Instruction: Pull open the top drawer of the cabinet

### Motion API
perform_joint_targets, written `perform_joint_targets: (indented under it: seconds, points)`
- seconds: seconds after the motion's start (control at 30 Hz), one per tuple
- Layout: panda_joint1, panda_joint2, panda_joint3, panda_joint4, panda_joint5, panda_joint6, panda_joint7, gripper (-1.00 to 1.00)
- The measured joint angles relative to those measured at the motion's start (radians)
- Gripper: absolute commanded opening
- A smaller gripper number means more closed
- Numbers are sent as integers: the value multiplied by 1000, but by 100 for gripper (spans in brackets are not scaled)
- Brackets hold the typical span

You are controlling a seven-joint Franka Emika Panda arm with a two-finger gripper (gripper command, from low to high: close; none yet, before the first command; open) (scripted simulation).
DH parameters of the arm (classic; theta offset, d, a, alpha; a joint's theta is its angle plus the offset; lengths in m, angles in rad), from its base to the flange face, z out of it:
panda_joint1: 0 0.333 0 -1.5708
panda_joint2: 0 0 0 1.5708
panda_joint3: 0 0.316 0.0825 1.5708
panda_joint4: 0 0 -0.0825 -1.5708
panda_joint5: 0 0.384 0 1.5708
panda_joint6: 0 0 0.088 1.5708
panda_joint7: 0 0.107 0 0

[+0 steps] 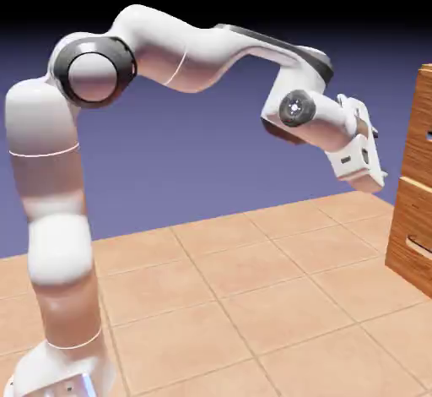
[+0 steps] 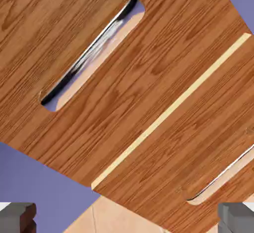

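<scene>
End effector (image 1: 377, 160) open, short of cabinet (image 1: 415, 193)

One cabinet (image 2: 149, 88) (two drawer fronts), one gripper (image 2: 127, 217).

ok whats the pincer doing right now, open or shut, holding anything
pincer: open, holding nothing, not touching the cabinet.
</scene>
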Motion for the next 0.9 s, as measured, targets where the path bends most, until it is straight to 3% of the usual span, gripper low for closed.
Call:
perform_joint_targets:
  seconds: [0.9]
  points:
    - [-54, 447, 16, 600, 1174, -84, -522, 0]
